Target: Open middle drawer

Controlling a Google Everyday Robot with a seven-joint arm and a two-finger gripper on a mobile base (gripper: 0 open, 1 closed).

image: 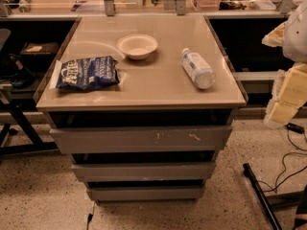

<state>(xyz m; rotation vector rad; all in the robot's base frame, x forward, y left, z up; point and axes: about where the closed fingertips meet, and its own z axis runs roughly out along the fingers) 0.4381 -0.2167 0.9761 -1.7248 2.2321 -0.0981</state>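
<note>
The middle drawer (144, 170) is the plain grey front in the middle of the three-drawer cabinet. It sits pushed in, with a dark gap above it. Above it is the grey drawer front with white scratch marks (141, 138), and below it is the narrowest-looking drawer front (145, 192). My gripper (287, 99) shows as pale yellowish blocks at the right edge of the view. It is off the cabinet's right side, higher than the cabinet top and well apart from the middle drawer.
On the cabinet top (158, 80) lie a blue snack bag (86, 73), a white bowl (137, 46) and a water bottle on its side (197, 68). A black stand leg (259, 190) and cables lie on the floor at the right. A dark chair frame (14, 114) stands at the left.
</note>
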